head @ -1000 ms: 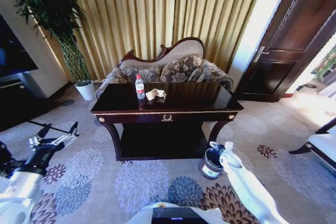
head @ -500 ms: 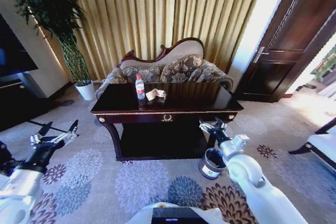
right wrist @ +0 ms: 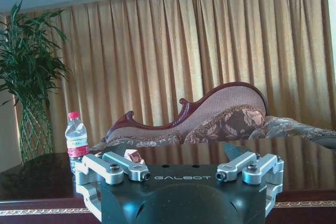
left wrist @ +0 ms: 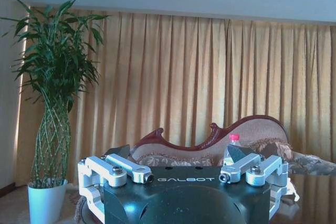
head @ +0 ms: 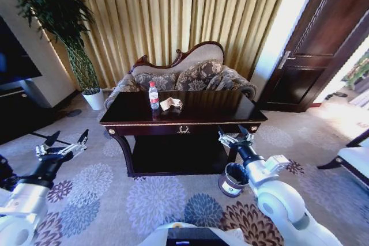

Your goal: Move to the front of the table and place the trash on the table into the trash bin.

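Observation:
The dark glossy table with gold trim stands straight ahead. On its left part stand a clear red-capped bottle and, just to the bottle's right, a crumpled pale and tan paper wad. The dark brown trash bin sits on the carpet by the table's front right leg. My right gripper is open, raised above the bin, well above table height. Its wrist view faces the bottle, the wad and the table top. My left gripper hangs open over the carpet, left of the table.
A carved sofa stands behind the table against gold curtains. A tall plant in a white pot is at the back left, beside a dark cabinet. A dark door is on the right, and a white bench at the right edge.
My right arm has swung up and forward from beside the bin to well above table height. The left gripper has risen slightly. The trash has not moved.

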Available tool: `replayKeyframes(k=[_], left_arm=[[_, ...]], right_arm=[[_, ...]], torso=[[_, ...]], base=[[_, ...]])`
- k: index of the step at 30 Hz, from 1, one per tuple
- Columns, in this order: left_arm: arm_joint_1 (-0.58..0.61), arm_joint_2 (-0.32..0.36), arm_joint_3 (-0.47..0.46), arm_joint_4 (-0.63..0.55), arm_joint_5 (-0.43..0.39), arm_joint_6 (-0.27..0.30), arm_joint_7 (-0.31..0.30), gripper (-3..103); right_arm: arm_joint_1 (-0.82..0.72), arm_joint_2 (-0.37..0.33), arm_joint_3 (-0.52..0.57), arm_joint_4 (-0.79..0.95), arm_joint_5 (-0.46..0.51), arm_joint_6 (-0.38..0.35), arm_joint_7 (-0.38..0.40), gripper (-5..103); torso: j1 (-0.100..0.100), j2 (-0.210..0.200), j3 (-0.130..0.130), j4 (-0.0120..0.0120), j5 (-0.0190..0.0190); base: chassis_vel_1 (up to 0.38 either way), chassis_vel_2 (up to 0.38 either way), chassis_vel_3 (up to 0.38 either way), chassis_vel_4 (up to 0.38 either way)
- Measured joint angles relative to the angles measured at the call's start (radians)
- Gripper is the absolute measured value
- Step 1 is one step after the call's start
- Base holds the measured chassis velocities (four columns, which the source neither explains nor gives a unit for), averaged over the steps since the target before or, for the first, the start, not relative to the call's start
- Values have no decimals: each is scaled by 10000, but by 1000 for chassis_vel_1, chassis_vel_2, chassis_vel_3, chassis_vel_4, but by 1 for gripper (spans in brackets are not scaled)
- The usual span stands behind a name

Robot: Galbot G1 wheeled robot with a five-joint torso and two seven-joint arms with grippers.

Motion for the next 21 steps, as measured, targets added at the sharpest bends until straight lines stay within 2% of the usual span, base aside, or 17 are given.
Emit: replayKeyframes(k=[8, 21], left_arm=[[-3, -36, -9, -53, 23, 11, -7, 100], [-17, -59, 23, -78, 34, 13, -6, 100]], right_arm=[[20, 17, -96, -61, -7, -7, -18, 100], [-47, 5, -164, 1, -30, -48, -21, 100]], torso=[[-1, 1, -1, -1, 0], [7, -3, 3, -1, -2]], base=[[-67, 63, 59, -64], [-181, 180, 190, -163]])
